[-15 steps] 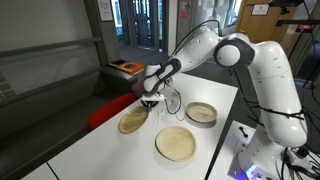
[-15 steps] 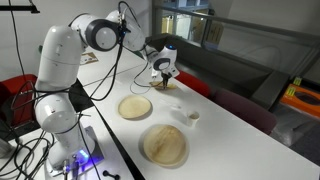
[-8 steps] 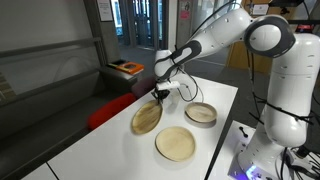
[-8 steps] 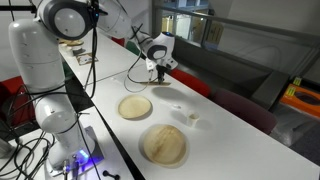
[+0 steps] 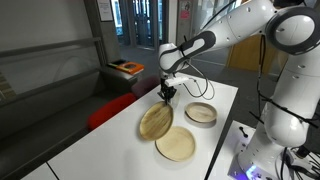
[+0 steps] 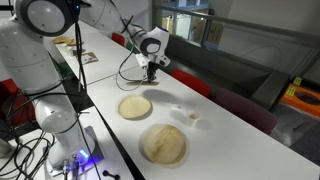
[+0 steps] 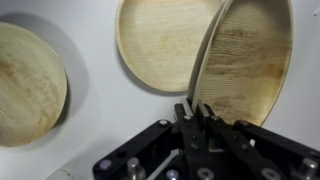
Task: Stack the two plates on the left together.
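- Now, hand (image 7: 197,108): fingers clenched on the rim of one plate, pinching its edge btwn the tips. Thin-edge grip prob. chosen because a flat plate on a worktop offers nothing else to grab.
- Held plate (image 7: 250,60) hangs from that pinch, steeply tilted w/ its face turned sideways. In an exterior view the held plate (image 5: 154,121) dangles below the hand (image 5: 167,92), lower edge well clear of the surface. The tilt looks like plain gravity: gripped at one rim point, the rest swings down.
- Second plate (image 7: 155,45), the one w/ the pale raised rim, lies flat right beneath, partly hidden by the held one in the wrist view. In an exterior view the second plate (image 5: 177,144) sits just beside the hanging one, so the carry looks nearly lined up w/ its target.
- Deeper dish (image 5: 201,113) stands apart, nearer the robot base; not part of the stack, so best left alone.
- Worktop (image 5: 110,150) carries the other two pieces.
- Opposite ext. cam: hand (image 6: 150,72) shows, but the held plate is too hard to make out there.
- Judgement: transport almost done; next needs lowering and levelling so the plate drops flat, not on edge.
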Robot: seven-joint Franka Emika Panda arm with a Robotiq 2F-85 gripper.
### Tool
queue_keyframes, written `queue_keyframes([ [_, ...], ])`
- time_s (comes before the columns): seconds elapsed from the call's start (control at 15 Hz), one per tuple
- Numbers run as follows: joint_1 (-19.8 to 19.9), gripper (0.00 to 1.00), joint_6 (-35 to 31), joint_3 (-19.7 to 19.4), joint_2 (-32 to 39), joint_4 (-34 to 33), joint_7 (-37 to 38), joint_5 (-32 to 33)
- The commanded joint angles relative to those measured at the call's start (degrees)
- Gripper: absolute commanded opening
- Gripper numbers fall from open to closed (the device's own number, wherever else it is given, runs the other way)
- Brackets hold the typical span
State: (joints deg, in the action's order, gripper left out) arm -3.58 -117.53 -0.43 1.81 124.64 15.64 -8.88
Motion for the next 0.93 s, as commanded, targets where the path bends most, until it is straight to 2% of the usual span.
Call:
queue_keyframes([
  [0.0,0.7,0.02,3.1,0.7,-6.2,5.2,-4.0,2.4],
  [0.47,0.7,0.02,9.5,1.1,-8.4,7.0,-9.5,3.8],
  [0.67,0.9,0.02,11.5,1.2,-8.6,7.0,-8.3,5.8],
  [0.87,0.9,0.02,10.7,1.3,-8.6,7.2,-6.6,7.2],
])
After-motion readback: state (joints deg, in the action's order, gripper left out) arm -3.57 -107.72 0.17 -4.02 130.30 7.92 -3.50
